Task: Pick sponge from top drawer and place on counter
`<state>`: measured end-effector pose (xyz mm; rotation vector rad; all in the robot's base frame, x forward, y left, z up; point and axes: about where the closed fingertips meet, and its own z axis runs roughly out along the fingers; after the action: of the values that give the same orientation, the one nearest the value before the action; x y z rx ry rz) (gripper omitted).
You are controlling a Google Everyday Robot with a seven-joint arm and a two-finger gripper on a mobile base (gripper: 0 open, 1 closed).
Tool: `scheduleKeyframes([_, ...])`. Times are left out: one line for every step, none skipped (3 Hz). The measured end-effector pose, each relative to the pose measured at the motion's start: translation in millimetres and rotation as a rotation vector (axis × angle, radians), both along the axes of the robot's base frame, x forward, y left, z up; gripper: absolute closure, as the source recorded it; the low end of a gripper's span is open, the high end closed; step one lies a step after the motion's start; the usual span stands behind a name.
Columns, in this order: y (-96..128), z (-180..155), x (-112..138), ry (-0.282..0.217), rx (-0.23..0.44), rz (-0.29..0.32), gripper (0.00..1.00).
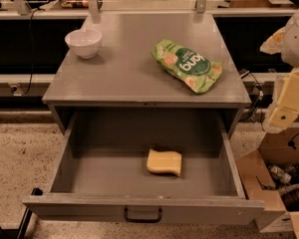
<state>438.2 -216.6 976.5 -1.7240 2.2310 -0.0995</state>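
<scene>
Lying sponge (pixel 164 162), lower-left of end effector (pixel 285 111)

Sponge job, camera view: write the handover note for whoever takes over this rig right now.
The claw is at the right edge of the view, beside the cabinet and above a cardboard box, well clear of the sponge.
The sponge lies flat on the floor of the top drawer, near the middle.
The counter holds a white bowl back left and a green snack bag on the right.
Done: drawer open. Left: reach in, grasp the sponge, lift it, set it on the counter.
</scene>
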Motion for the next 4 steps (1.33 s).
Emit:
scheduleKeyframes([0, 0, 0, 0.0, 0.0, 0.0, 0.0])
scheduleKeyframes([20, -27, 4, 0.054, 0.048, 0.102, 0.0])
scheduleKeyframes([77, -100, -4, 0.116, 0.156, 0.193, 0.0])
scheduleKeyframes([76, -101, -4, 0.116, 0.156, 0.192, 0.0])
